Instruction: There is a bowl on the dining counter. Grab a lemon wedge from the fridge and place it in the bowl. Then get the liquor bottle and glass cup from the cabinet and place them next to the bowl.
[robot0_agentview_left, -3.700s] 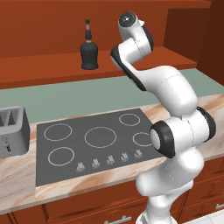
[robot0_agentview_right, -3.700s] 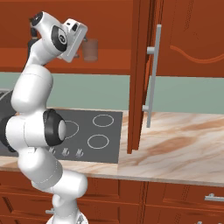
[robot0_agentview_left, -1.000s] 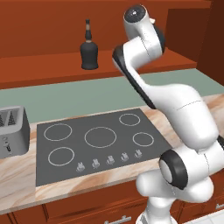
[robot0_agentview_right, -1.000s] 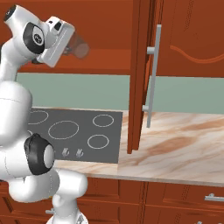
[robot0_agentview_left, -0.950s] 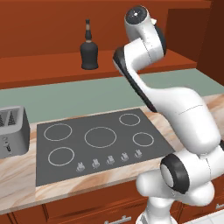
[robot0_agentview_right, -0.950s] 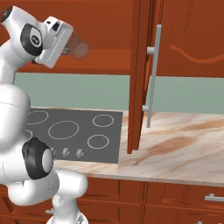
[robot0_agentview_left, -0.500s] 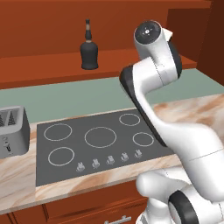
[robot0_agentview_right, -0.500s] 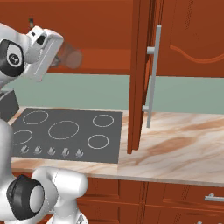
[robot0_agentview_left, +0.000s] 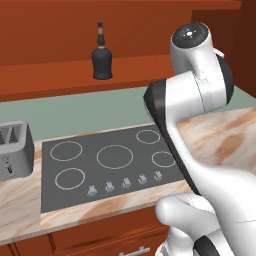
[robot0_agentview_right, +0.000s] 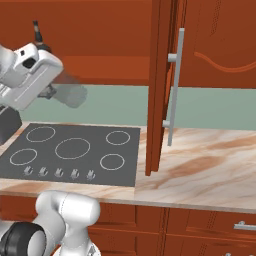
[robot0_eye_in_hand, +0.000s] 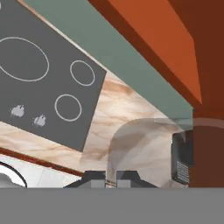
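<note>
Gripper (robot0_agentview_right: 52, 92) clamped on a clear glass cup (robot0_agentview_right: 70, 95), carried on its side in the air above the stove (robot0_agentview_right: 70, 150), out in front of the cabinet. In the hand view the cup (robot0_eye_in_hand: 144, 144) stands out from the closed fingers (robot0_eye_in_hand: 94, 177), counter showing through it. Liquor bottle (robot0_agentview_left: 102, 54) upright on the cabinet shelf (robot0_agentview_left: 60, 77), near its front edge, above the back of the stove. Toaster (robot0_agentview_left: 15, 150) at the counter's left end. Cabinet door (robot0_agentview_right: 162, 85) hangs open over the marble counter (robot0_agentview_right: 200, 165), right of the stove.
</note>
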